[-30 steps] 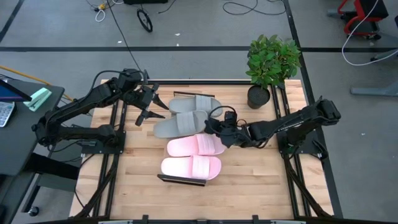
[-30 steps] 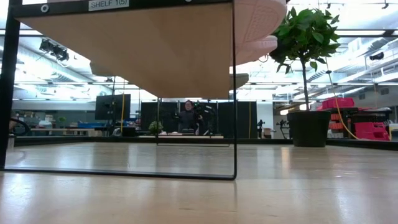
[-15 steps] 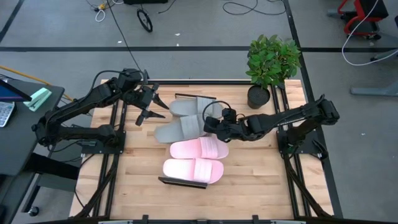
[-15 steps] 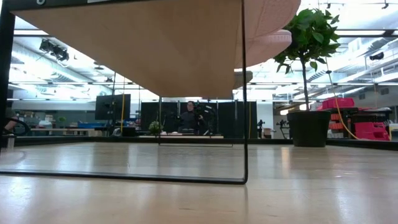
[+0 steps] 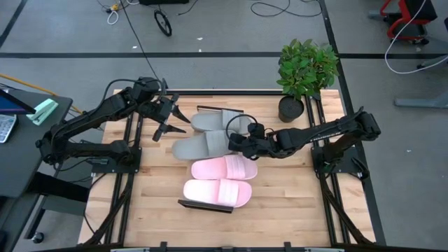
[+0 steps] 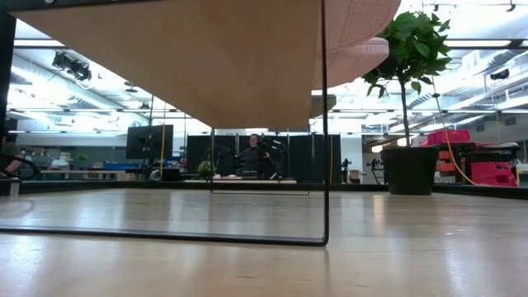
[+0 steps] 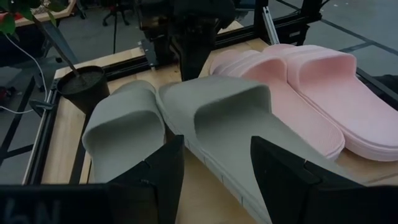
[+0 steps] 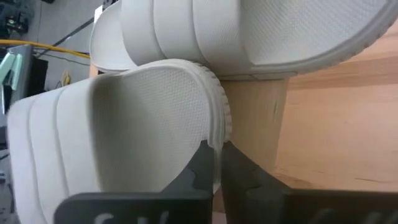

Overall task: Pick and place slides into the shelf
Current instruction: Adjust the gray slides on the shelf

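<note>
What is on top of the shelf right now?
Four slides lie side by side on the shelf: two grey slides toward the plant end, two pink slides nearer its front edge. They cover most of the plank, so little of it shows.

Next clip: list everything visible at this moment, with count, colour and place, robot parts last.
grey slides: two, grey, side by side on the shelf's far half.
pink slides: two, pale pink, side by side on the shelf's near half.
shelf: one, light wood top with black frame, mid-table under all four slides.
potted plant: one, green in a black pot, far right corner of the table.
table: one, light wood planks.
person: one, dark clothing, far back in the room in the low view.
left gripper: fingers open, hovering left of the grey slides.
right gripper: fingers shut on the nearer grey slide's rim.
</note>
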`<action>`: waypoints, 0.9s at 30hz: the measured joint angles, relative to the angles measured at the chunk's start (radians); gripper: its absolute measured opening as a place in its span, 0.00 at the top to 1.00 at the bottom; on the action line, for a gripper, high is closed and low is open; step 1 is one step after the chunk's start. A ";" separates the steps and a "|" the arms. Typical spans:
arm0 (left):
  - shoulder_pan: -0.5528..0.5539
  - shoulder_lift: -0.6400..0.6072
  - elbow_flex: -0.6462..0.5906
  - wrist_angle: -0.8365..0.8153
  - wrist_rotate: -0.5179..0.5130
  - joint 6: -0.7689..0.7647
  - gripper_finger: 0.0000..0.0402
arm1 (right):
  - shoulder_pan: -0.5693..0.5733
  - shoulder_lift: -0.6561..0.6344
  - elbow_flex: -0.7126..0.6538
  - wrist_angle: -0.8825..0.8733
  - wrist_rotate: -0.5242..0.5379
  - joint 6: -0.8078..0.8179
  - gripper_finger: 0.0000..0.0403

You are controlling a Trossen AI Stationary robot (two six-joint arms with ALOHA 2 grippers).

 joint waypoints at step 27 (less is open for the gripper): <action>0.000 0.000 0.000 -0.001 0.000 0.002 0.53 | 0.002 -0.079 -0.003 -0.021 -0.049 -0.077 0.73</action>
